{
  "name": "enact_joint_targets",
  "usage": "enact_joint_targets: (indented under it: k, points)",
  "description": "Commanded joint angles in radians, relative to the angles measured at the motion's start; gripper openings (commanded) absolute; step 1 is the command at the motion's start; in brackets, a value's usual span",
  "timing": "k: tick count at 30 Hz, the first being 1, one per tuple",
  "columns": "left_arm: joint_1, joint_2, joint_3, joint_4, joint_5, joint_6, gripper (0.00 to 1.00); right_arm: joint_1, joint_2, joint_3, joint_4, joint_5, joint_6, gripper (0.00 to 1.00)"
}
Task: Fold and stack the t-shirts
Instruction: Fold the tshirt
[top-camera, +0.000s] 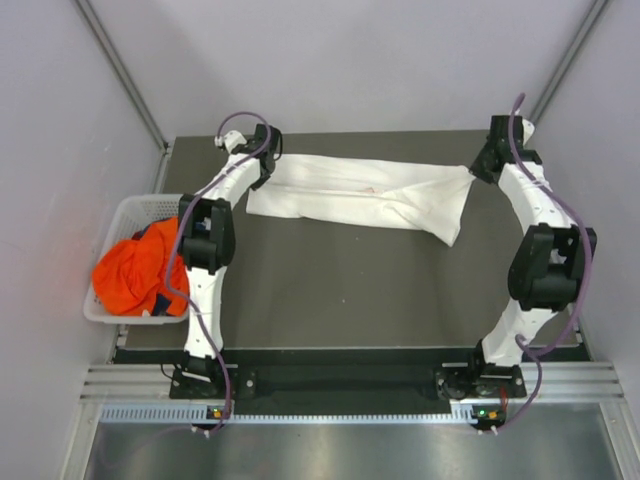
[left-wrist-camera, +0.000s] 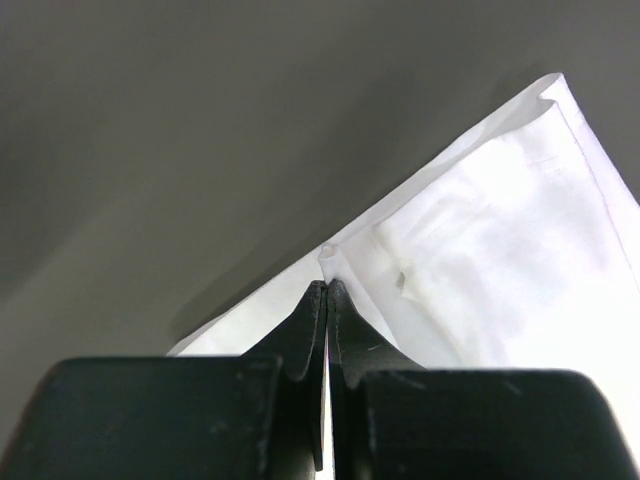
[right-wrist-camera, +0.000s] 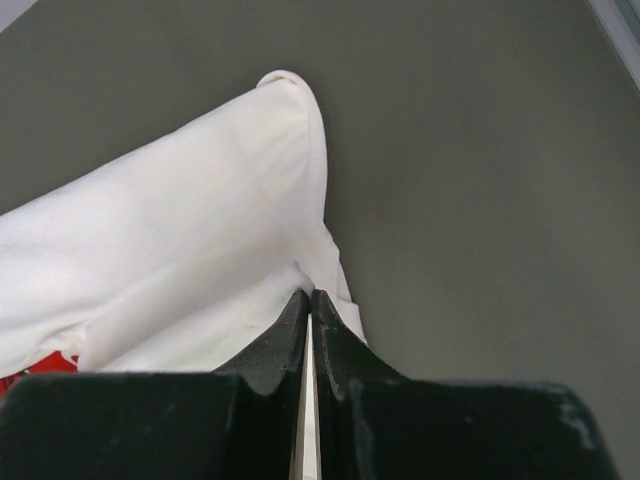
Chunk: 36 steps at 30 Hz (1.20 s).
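The white t-shirt (top-camera: 360, 195) is stretched sideways across the far half of the table, folded lengthwise, with a faint red print showing through. My left gripper (top-camera: 268, 160) is shut on its left end; in the left wrist view the fingertips (left-wrist-camera: 327, 290) pinch a fold of the white cloth (left-wrist-camera: 500, 260). At the other end my right gripper (top-camera: 478, 168) is shut on the shirt too, its tips (right-wrist-camera: 309, 296) nipping the white cloth (right-wrist-camera: 200, 230) with a bit of red print (right-wrist-camera: 40, 362) at the lower left. An orange t-shirt (top-camera: 135, 275) fills the basket, with a dark blue one (top-camera: 160, 232) peeking out behind it.
A white lattice basket (top-camera: 125, 212) stands on the table's left edge, beside the left arm. The dark grey table (top-camera: 350, 290) lies between the two arms. Grey walls close in on the left, back and right.
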Motion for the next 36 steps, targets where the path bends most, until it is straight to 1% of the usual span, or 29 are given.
enact_joint_targets:
  k: [1, 5, 13, 14, 15, 17, 18, 19, 23, 24, 25, 27, 28, 30, 32, 33, 36]
  points:
    - [0.019, 0.037, 0.048, 0.050, -0.026, 0.029, 0.00, -0.012, 0.050, 0.070, 0.017, -0.014, -0.044, 0.00]
    - [0.026, 0.065, 0.065, 0.057, -0.010, 0.028, 0.00, -0.014, 0.103, 0.111, 0.001, -0.047, -0.063, 0.00]
    - [0.026, 0.100, 0.088, 0.125, 0.010, 0.064, 0.00, -0.015, 0.191, 0.163, 0.000, -0.077, -0.066, 0.00]
    - [0.026, 0.100, 0.089, 0.126, 0.007, 0.074, 0.02, -0.015, 0.199, 0.171, -0.003, -0.080, -0.067, 0.00]
    - [0.026, 0.099, 0.091, 0.133, 0.004, 0.081, 0.10, -0.015, 0.212, 0.177, -0.003, -0.083, -0.066, 0.00]
    - [0.026, 0.093, 0.092, 0.136, -0.005, 0.097, 0.19, -0.015, 0.223, 0.198, -0.008, -0.089, -0.070, 0.00]
    - [0.026, 0.085, 0.092, 0.133, -0.009, 0.097, 0.28, -0.015, 0.234, 0.208, -0.012, -0.089, -0.073, 0.01]
    - [0.026, 0.077, 0.091, 0.131, -0.016, 0.100, 0.32, -0.015, 0.238, 0.224, -0.017, -0.089, -0.072, 0.03]
    - [0.023, 0.031, 0.079, 0.139, -0.019, 0.136, 0.45, -0.015, 0.275, 0.277, -0.026, -0.124, -0.081, 0.06]
    - [0.022, 0.024, 0.077, 0.146, -0.016, 0.158, 0.47, -0.015, 0.300, 0.292, -0.046, -0.127, -0.083, 0.06]
    - [0.019, 0.016, 0.077, 0.152, -0.014, 0.201, 0.52, -0.015, 0.311, 0.319, -0.052, -0.129, -0.086, 0.06]
    - [0.016, -0.012, 0.065, 0.168, -0.014, 0.239, 0.58, -0.015, 0.337, 0.341, -0.063, -0.135, -0.093, 0.06]
    - [0.014, -0.021, 0.056, 0.177, -0.013, 0.277, 0.59, -0.015, 0.343, 0.358, -0.069, -0.133, -0.104, 0.07]
    - [0.016, -0.050, 0.037, 0.176, 0.001, 0.307, 0.59, -0.020, 0.367, 0.381, -0.081, -0.130, -0.112, 0.09]
    - [0.014, -0.073, 0.022, 0.165, 0.012, 0.319, 0.59, -0.025, 0.384, 0.424, -0.100, -0.138, -0.118, 0.15]
    - [0.014, -0.096, -0.001, 0.157, 0.045, 0.330, 0.59, -0.028, 0.398, 0.447, -0.100, -0.139, -0.121, 0.25]
    - [0.006, -0.153, -0.061, 0.153, 0.102, 0.386, 0.59, -0.035, 0.397, 0.475, -0.146, -0.149, -0.119, 0.39]
